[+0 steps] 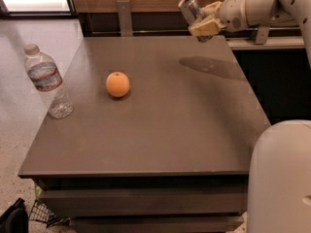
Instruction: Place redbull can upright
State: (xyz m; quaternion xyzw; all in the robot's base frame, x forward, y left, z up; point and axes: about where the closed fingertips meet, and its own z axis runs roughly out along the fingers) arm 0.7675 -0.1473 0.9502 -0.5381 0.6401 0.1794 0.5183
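Redbull can (190,7) is up in the air, tilted, its shiny top pointing up and left, clamped in the gripper (198,19) above the far right edge of the table (160,144). Down on the surface, the orange (117,84) sits left of centre and the water bottle (48,81) stands upright near the left edge.

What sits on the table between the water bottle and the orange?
Nothing: in the camera view, only bare table lies between water bottle and orange. The gripper holds the redbull can tilted above the far right corner.
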